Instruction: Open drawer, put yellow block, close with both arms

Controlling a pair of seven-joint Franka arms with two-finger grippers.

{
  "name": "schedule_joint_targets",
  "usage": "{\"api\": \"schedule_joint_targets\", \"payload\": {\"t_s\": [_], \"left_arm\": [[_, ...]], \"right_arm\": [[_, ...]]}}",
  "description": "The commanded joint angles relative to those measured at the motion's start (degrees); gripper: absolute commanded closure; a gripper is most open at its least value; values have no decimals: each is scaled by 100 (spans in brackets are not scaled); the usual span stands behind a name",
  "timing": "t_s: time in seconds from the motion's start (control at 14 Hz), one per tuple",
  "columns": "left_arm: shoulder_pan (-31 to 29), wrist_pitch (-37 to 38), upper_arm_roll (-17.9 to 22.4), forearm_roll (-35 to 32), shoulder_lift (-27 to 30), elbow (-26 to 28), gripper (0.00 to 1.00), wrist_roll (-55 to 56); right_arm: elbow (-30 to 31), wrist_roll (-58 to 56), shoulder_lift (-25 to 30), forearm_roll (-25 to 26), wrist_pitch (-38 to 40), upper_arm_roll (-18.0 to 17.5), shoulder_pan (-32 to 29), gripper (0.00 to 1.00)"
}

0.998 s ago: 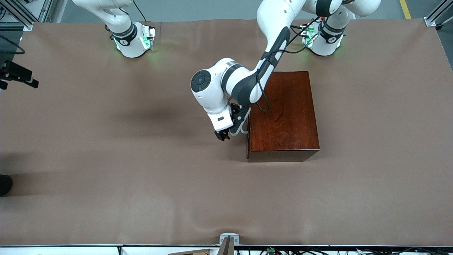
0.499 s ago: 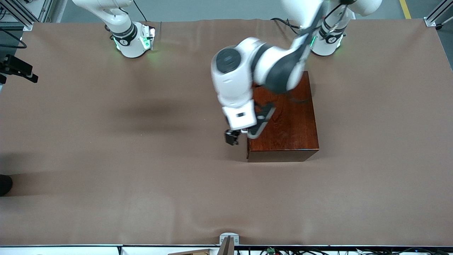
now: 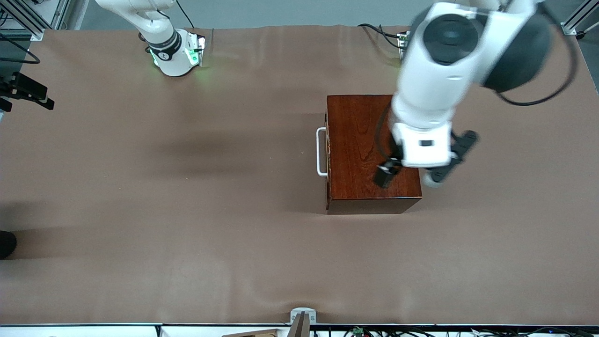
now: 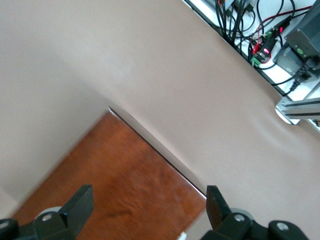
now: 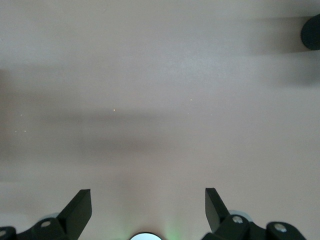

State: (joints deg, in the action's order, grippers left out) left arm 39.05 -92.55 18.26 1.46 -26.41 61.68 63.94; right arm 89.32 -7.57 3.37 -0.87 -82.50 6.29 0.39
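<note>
High front view, wrist views facing tabletop [image 3: 187, 234]

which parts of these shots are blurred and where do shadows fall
Front view: the left arm above the wooden box is motion-smeared; soft dark shadow bands cross the table. Left wrist view: the box top is slightly smeared. Right wrist view: faint shadow streaks on bare cloth.
</note>
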Motion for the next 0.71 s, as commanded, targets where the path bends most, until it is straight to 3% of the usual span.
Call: {"api": "schedule_joint_targets", "payload": {"t_s": [0.0,0.36,0.64], "left_arm": [[-458,272,-59,83,373,256,0,-1204],[-1328,378,-68,109,680,484,0,-3173],[-1951,561,-68,100,1234,1064,0,-4483]], "right_arm": [[59,19,120,78,6,-31,49,0],[41,19,111,78,15,-40,66,0],[41,19,120,78,15,-40,66,0]]}}
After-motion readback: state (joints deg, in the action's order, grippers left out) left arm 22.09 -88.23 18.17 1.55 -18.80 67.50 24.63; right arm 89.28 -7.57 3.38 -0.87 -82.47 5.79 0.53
